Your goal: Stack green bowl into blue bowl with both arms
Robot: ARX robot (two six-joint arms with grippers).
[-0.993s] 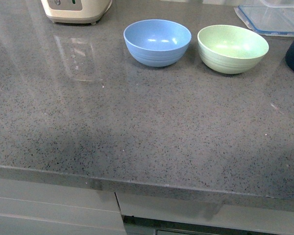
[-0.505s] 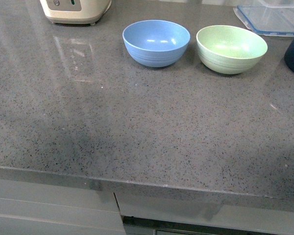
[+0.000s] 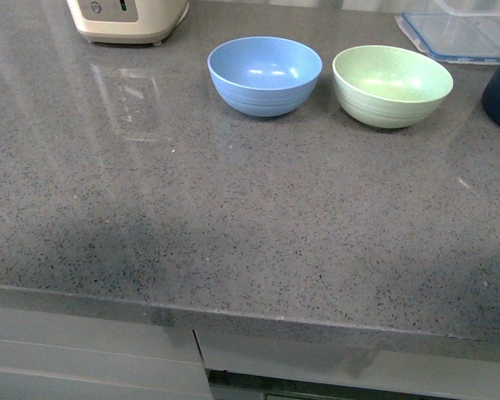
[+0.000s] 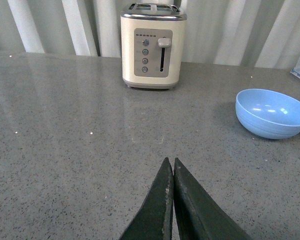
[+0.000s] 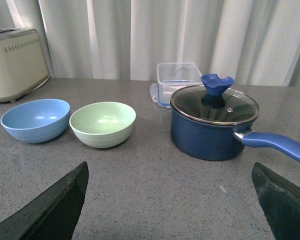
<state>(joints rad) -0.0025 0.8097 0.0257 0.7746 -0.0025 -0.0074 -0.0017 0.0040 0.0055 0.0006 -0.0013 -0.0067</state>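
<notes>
Matte round green bowl (image 3: 392,83) beside smooth blue bowl (image 3: 265,73)

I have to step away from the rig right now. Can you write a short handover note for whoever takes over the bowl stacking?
Left pincer: shut, holding nothing.
Right pincer: open, holding nothing, facing both bowls and touching neither.
Blue bowl and green bowl: upright and empty, side by side but apart, towards the back of the countertop. The green bowl is on the robot's right, near the dark blue pot.
Done: nothing yet; neither bowl is gripped.
Left to do: grip the green bowl, lift it and set it inside the blue bowl.
</notes>
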